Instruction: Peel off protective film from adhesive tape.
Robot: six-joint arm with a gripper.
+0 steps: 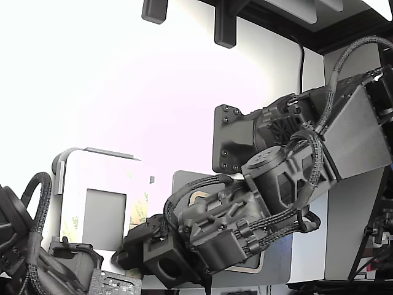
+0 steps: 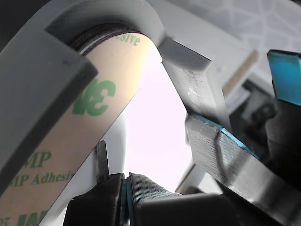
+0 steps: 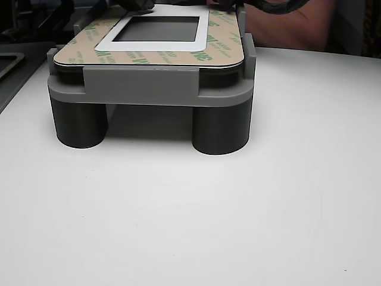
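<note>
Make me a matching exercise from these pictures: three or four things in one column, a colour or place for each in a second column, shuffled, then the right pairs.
Things:
1. protective film
2. fixture
3. table
4. claw

Colour or place:
A. plain white, bearing everything else
B. tan with green printed lettering, framing the panel
C. grey, standing on dark round legs
D. black, low beside the panel's edge in the exterior view

Pairs: 1-B, 2-C, 3-A, 4-D
</note>
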